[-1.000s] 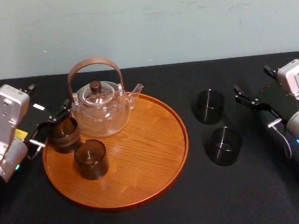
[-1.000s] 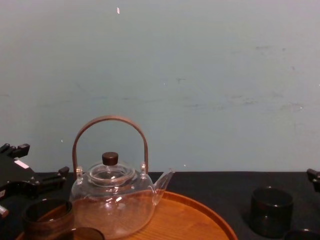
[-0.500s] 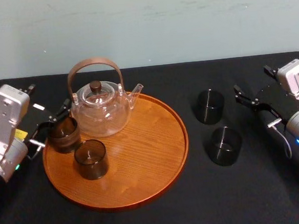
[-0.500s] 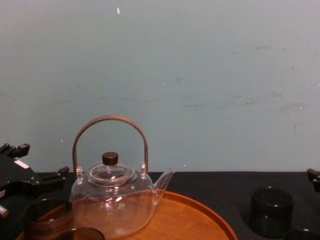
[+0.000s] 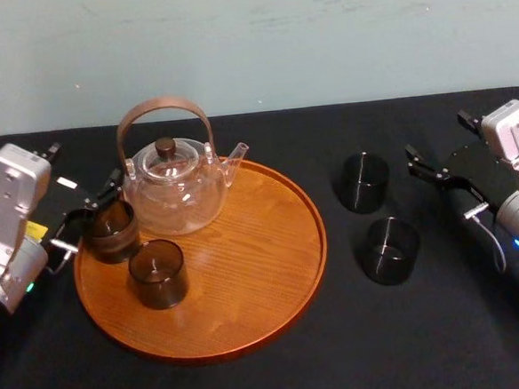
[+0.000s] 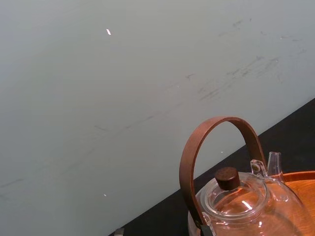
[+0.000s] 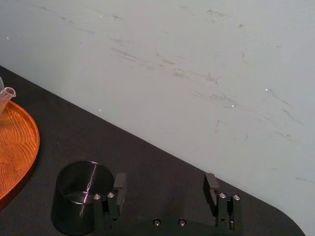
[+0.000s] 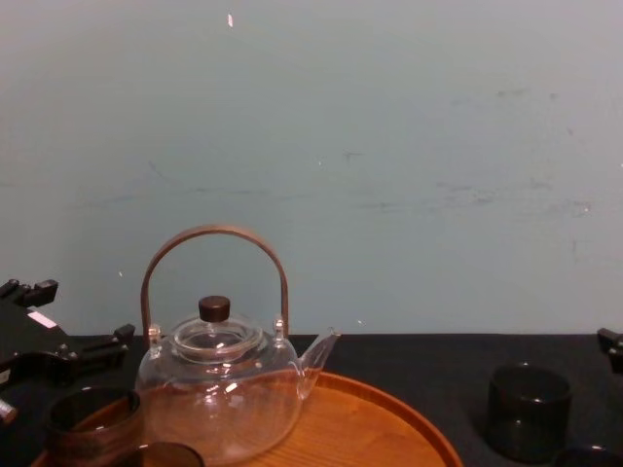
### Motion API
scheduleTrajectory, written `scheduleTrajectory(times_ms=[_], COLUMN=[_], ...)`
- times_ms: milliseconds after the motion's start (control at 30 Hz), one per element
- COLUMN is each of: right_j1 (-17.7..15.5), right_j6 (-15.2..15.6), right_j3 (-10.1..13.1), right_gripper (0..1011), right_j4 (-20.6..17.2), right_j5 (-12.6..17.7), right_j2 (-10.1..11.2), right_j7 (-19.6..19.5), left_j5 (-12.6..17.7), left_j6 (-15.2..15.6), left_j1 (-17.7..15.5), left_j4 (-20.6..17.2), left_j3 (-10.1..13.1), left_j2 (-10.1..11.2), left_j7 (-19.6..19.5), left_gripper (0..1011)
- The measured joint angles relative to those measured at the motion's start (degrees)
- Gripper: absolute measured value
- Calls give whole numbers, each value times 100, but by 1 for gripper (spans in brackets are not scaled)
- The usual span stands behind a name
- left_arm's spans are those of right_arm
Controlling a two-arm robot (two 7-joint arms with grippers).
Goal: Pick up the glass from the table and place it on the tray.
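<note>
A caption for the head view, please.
Left hand at a glass on the tray; right hand near two table glasses.

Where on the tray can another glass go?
The tray is bare on its right half, from the teapot round to the front rim. Its left side is crowded: teapot, back glass, front glass, and the left gripper beside them.

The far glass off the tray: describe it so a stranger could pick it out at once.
On the matte black table, look right of the large round orange-brown wooden tray, where two short dark smoky glasses stand on the bare covering. It is the glass nearer the wall; its twin stands closer to the robot.
</note>
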Motion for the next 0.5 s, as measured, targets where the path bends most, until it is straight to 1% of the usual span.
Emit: scheduleTrajectory(times_ms=[200,300,433,500], right_j1=[0,-33,-168,-322], right_j6=[0,0,1,4], right_j3=[3,33,107,167], right_gripper=[1002,1003,1002,1002], right_j4=[1,-22,-206,-427], right_j5=[0,0,2,4], right_j2=[-3,-10,55,153], right_j7=[4,91,180,227], left_j5=[0,0,0,0], left_j6=[0,0,0,0], left_j1=[0,1,0,0], left_j4=[0,0,0,0], left_j3=[0,0,0,0], left_j2=[0,0,0,0], left_j7=[0,0,0,0], left_gripper=[1001,1001,1002,1001])
